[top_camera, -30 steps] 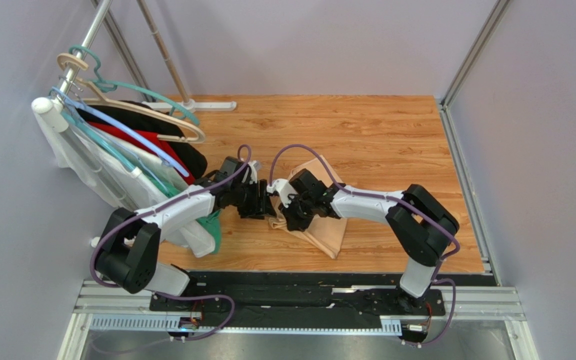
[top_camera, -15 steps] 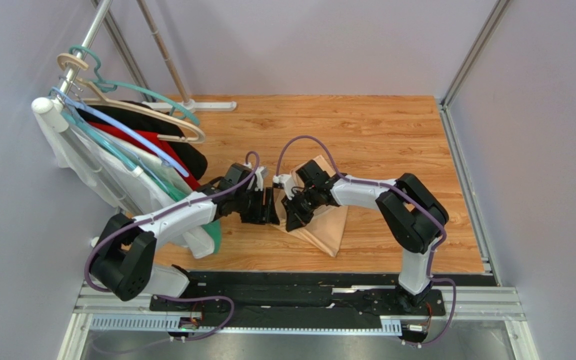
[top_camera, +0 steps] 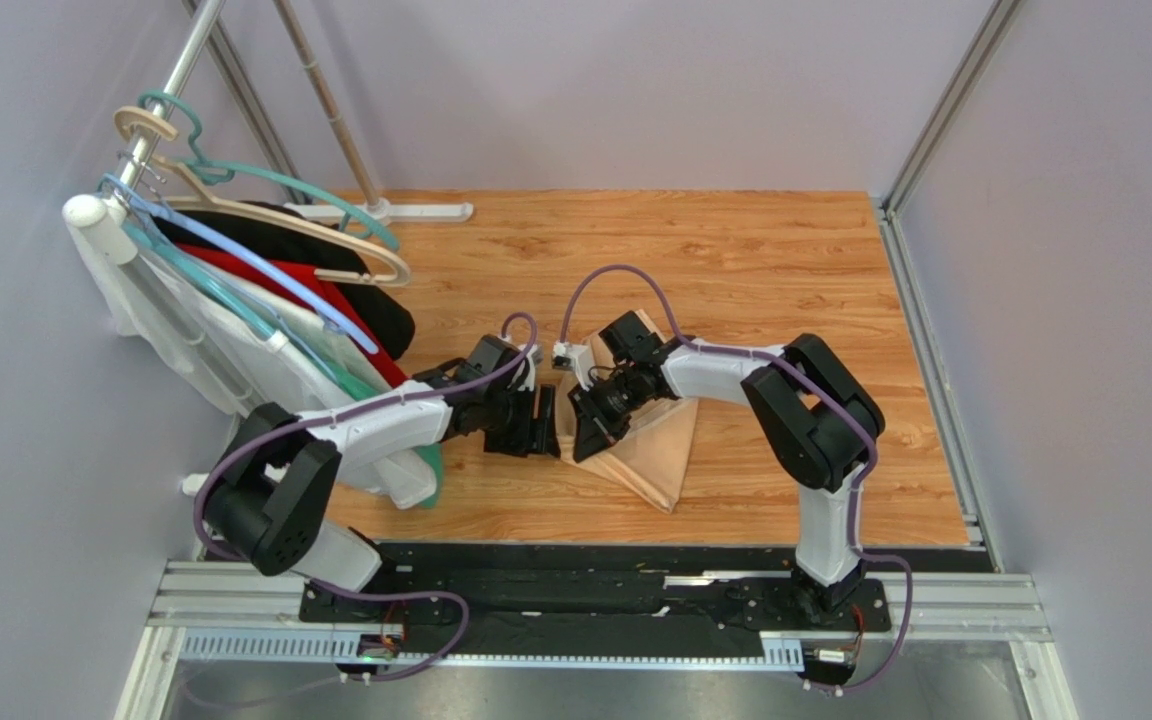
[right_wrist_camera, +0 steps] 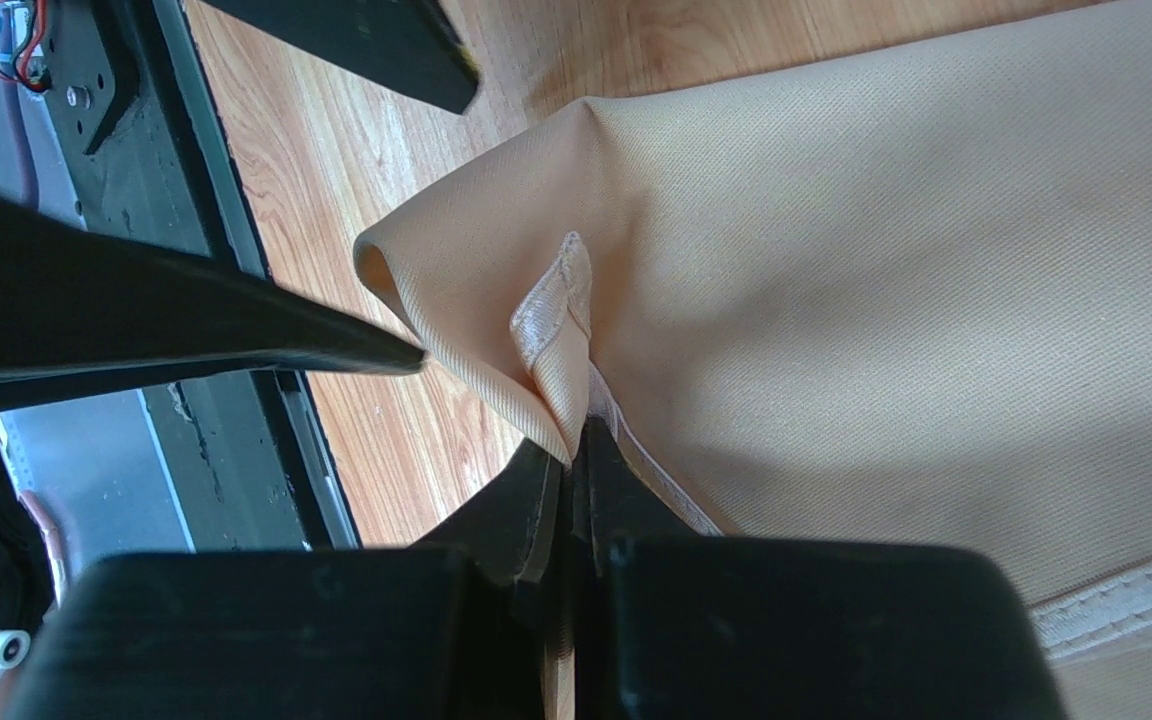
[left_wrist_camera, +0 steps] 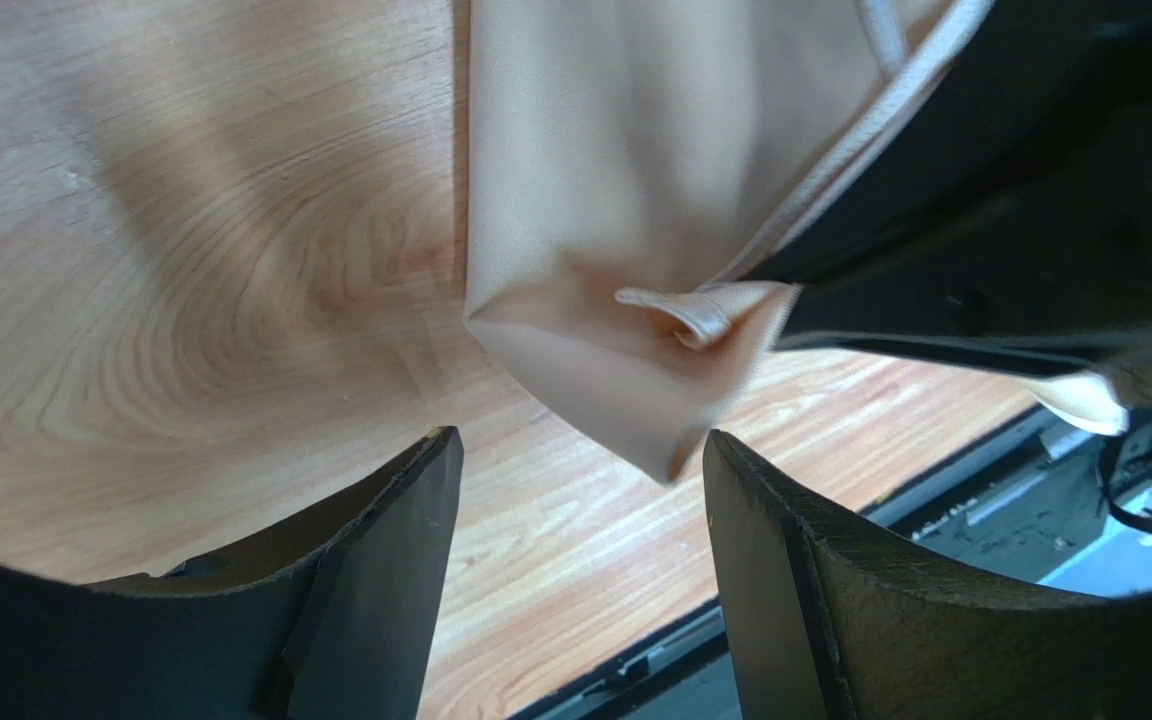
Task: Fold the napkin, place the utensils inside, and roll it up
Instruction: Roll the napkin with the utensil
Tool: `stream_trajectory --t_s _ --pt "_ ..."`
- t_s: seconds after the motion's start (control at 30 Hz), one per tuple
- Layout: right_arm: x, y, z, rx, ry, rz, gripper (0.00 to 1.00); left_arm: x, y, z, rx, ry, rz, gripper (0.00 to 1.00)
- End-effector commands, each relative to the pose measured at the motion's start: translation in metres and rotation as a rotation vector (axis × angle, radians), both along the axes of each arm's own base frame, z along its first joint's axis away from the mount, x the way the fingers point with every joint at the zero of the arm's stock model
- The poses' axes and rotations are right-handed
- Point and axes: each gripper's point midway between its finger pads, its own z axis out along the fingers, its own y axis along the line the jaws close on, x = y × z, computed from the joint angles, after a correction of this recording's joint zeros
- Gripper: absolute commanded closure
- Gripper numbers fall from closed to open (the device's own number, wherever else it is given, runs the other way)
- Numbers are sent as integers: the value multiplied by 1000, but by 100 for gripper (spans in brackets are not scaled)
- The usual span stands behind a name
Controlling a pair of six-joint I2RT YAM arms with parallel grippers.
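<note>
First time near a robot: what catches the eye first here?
A peach napkin lies on the wooden table. The right end effector pinches its hemmed corner, while the left end effector stands open beside it. At far left hang colourful garments.

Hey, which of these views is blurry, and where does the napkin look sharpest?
Left wrist: the table grain is smeared, the napkin is soft, and the left gripper is dark. Right wrist: sharpest, with the napkin's weave and hem crisp, though the right gripper is a near-black silhouette. Top external: evenly lit and sharp, with only faint shadows.
</note>
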Motion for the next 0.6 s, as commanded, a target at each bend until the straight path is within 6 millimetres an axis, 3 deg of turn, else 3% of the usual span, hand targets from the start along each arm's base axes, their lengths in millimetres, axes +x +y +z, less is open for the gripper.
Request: stream_trajectory --t_s 0.0,0.4,0.5,0.57 --pt "-6 -20 -30 -124 42 -14 100 16 -8 -4 15 -29 5 30" --pt "-6 -21 -34 -135 47 -10 100 36 -11 -13 48 -93 -8 31" --pt "-3 -22 -32 -141 35 -19 94 39 -12 -17 57 -89 -5 35" --pt "-1 -21 -26 -137 21 -29 82 38 -9 -20 76 -79 -2 41"
